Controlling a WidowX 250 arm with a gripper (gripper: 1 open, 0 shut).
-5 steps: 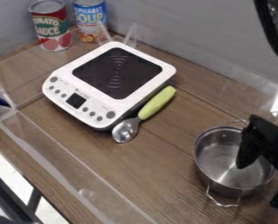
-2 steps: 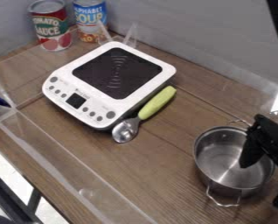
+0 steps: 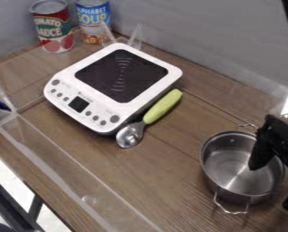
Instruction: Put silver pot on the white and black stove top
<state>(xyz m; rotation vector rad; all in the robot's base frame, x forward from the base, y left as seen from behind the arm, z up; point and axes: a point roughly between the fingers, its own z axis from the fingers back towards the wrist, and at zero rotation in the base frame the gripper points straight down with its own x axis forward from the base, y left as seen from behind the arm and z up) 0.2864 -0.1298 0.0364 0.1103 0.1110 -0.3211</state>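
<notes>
Broadly, the wooden table (image 3: pixel 219 86) carries the white and black stove top (image 3: pixel 115 80) toward its back left corner, bare and ready for a pot. Toward the front right corner sits the silver pot (image 3: pixel 241 169), and the gripper (image 3: pixel 273 154), jaws spread, straddles its right rim, apparently set to pinch the wall. A green-handled scoop (image 3: pixel 153 116) lies between them.

The black robot gripper (image 3: pixel 274 156) is seen at the right edge of the view, pointed straight down, with its jaws spread wide. One dark finger (image 3: pixel 263 149) is lowered low, the other partly cut off by the frame.
</notes>
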